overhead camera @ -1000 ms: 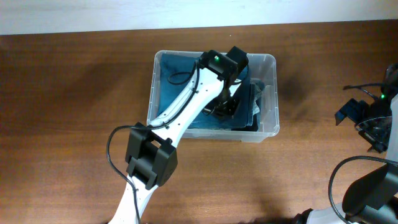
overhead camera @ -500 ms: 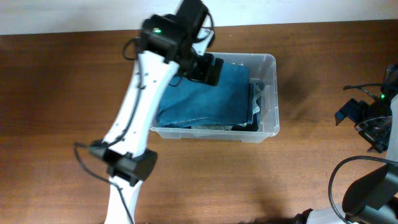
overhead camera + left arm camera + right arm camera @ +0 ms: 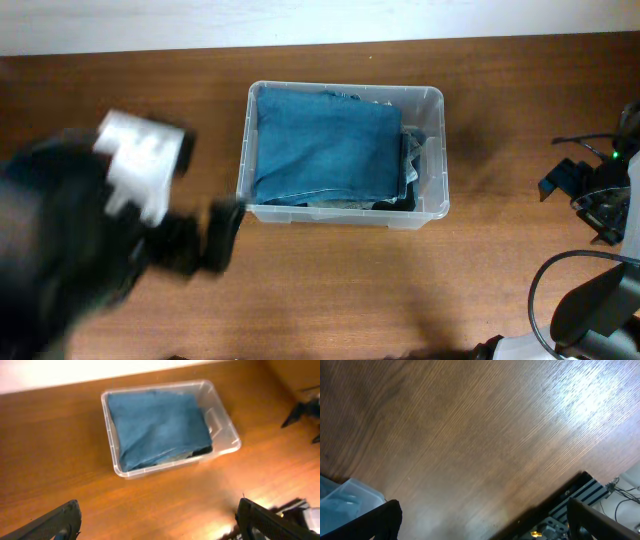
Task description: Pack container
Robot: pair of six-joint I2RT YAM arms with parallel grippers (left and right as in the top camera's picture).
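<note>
The container (image 3: 441, 150), a clear plastic bin, stands at the table's middle. A folded blue cloth (image 3: 325, 140) fills it, with darker fabric (image 3: 411, 165) along its right side. My left gripper (image 3: 205, 238) is a motion-blurred shape left of and in front of the bin, raised towards the camera. In the left wrist view it (image 3: 159, 512) is open and empty, high over the bare wood, with the container (image 3: 106, 410) and blue cloth (image 3: 157, 422) below and ahead. My right gripper (image 3: 580, 190) rests at the table's right edge, open (image 3: 482, 510) and empty, with a container corner (image 3: 345, 494) at lower left.
Brown wooden table (image 3: 120, 120) all round the bin. A pale wall strip (image 3: 300, 20) runs along the far edge. Black cables (image 3: 545, 290) and the right arm's base (image 3: 600, 310) sit at the lower right. A metal frame (image 3: 580, 495) lies past the table's edge.
My left gripper opened, rose off the blue cloth in the container, and the arm swung out to the left and up. The right arm has not moved.
</note>
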